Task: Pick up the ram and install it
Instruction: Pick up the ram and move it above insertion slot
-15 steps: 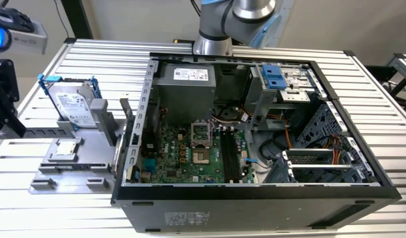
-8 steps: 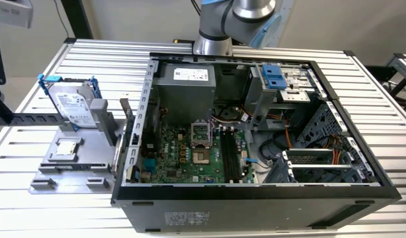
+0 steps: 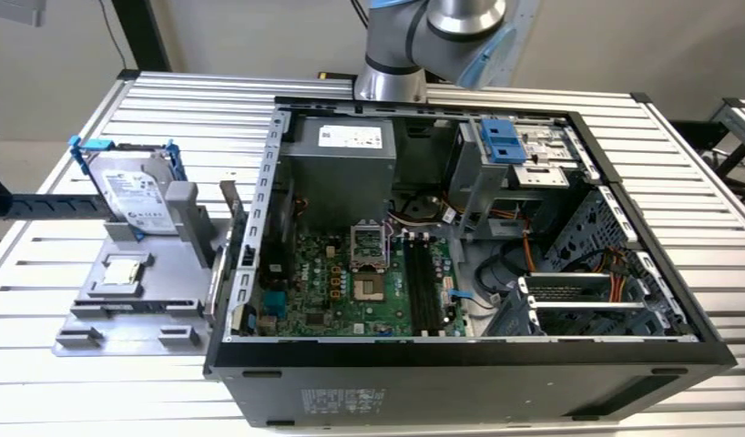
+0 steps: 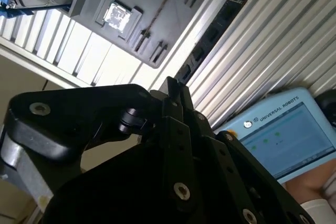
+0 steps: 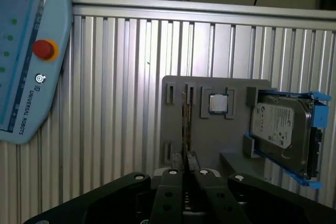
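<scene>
On the slatted bench [image 3: 166, 100], left of the open PC case [image 3: 470, 382] in the exterior view, a grey holder [image 3: 129, 314] carries a white-labelled drive [image 3: 142, 196] and, in the first wrist view, the ram [image 5: 184, 116] on edge in its slot, the end effector [image 5: 186, 157] clear of it, fingers together, empty.

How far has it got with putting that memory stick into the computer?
Done: nothing yet, the ram is still in the grey tray. In hand: nothing, the pincer appears shut and clear of it. Left: it is not yet seated in the long black slots inside the open case.
</scene>
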Controlling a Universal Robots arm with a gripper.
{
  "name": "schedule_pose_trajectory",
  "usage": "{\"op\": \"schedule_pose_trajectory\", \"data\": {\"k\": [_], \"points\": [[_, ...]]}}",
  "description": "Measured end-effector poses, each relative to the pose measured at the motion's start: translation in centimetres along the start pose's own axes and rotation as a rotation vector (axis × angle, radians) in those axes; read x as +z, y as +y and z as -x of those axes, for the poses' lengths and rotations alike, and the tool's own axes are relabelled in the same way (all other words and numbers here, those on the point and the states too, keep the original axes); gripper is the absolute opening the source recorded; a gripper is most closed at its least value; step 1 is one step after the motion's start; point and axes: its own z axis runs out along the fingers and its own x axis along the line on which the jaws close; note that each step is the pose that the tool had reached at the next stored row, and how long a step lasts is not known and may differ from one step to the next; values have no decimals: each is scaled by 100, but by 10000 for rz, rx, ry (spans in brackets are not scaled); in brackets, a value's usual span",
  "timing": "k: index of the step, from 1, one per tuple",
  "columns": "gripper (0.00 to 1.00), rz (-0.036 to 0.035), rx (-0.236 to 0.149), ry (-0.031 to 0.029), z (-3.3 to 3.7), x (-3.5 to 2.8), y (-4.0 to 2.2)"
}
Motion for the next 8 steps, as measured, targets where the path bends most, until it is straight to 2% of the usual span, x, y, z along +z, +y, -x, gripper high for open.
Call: {"op": "schedule_pose_trajectory", "data": {"k": [2,3,8], "points": [[0,3,0,3,0,-2,-18],[0,3,2,3,0,-3,-51],[0,10,1,1,-8,-5,-277]]}}
